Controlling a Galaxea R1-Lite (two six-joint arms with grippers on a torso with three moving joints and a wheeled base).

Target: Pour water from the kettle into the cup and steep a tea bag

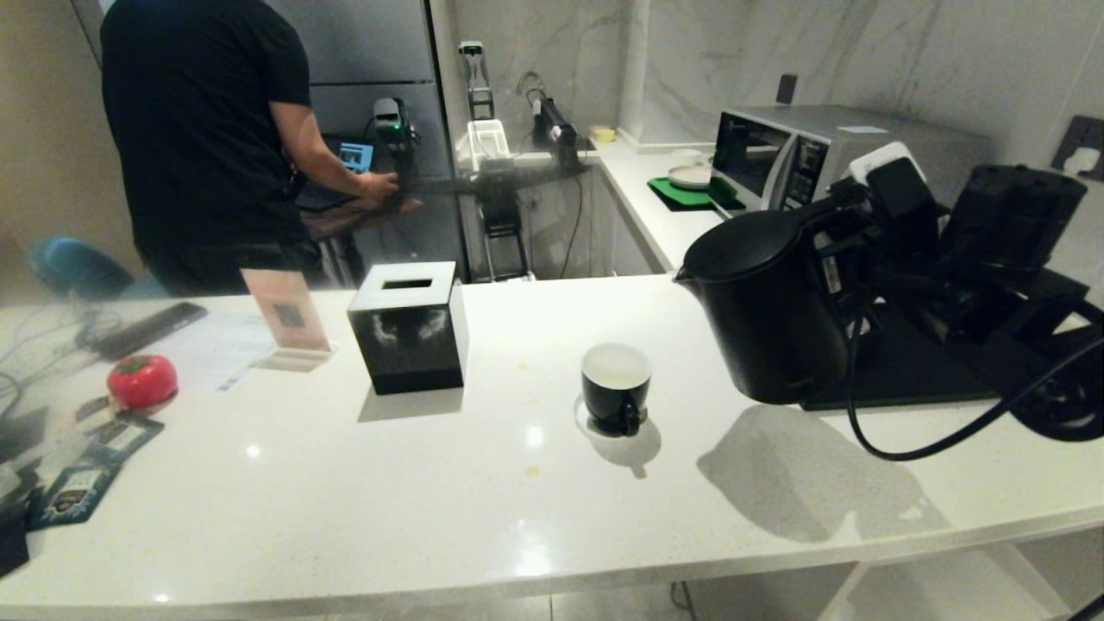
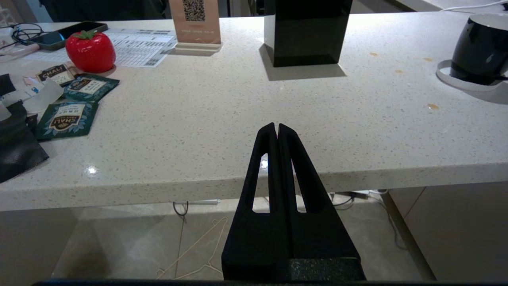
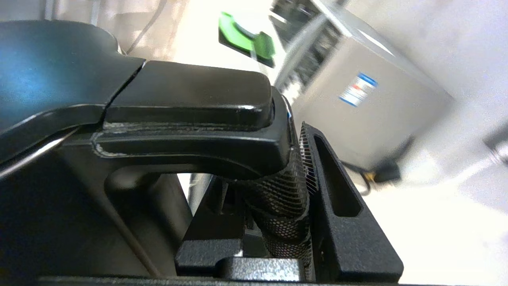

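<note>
White speckled countertop (image 1: 345,483), left to right: my left gripper (image 2: 277,128), fingers pressed together, parked at the front edge; tissue box (image 1: 409,328); cup (image 1: 615,387); kettle (image 1: 763,306), its handle clamped in my right gripper (image 3: 293,186).

Held above the counter: one kettle (image 1: 768,315). On the counter: one cup (image 1: 615,388), one black tissue box (image 1: 410,328), one red tomato-shaped item (image 1: 142,380), one QR-code sign (image 1: 287,315) and one printed sheet (image 2: 139,43). Three tea packets (image 2: 67,119) lie together near the left end, two teal and one brown. Behind stand one microwave (image 1: 802,155), one green mat (image 1: 681,194) bearing one dish (image 1: 690,177), and one person (image 1: 207,129).
</note>
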